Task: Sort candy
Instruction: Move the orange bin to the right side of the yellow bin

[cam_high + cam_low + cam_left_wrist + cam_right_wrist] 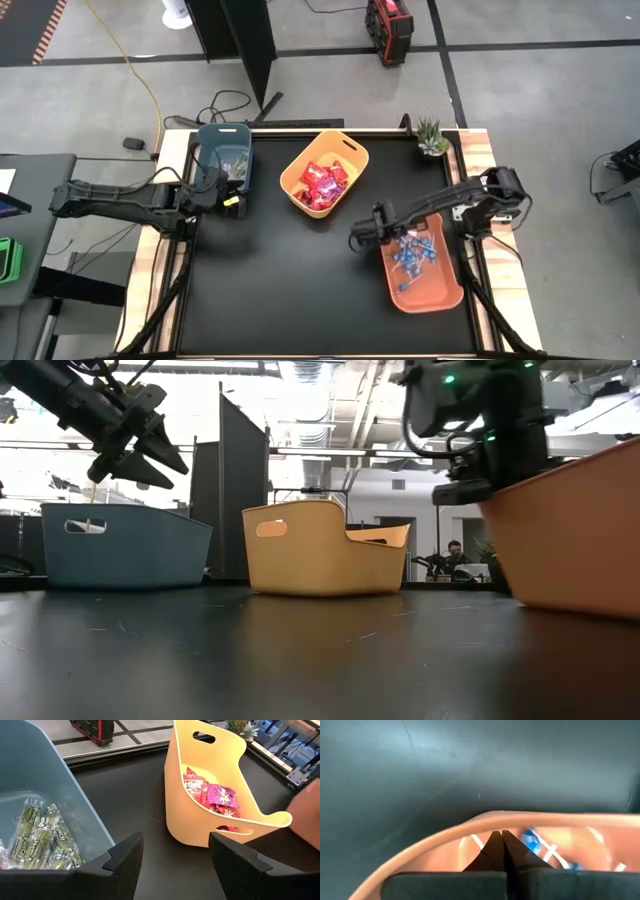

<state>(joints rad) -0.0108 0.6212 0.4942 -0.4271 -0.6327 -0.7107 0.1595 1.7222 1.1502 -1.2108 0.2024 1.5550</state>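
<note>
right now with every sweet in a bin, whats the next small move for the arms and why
Probably move the orange bin back beside the yellow bin with the right arm and keep the left arm still. No candy shows on the black table: green stick packets lie in the blue bin, red packets in the yellow bin, lollipops in the orange bin. Left gripper is open and empty; right gripper is shut.

You see a blue bin (212, 150) with green stick packets (37, 837), a yellow bin (352, 160) with red-magenta packets (322, 184), and an orange bin (442, 290) with blue lollipops (412, 255).
</note>
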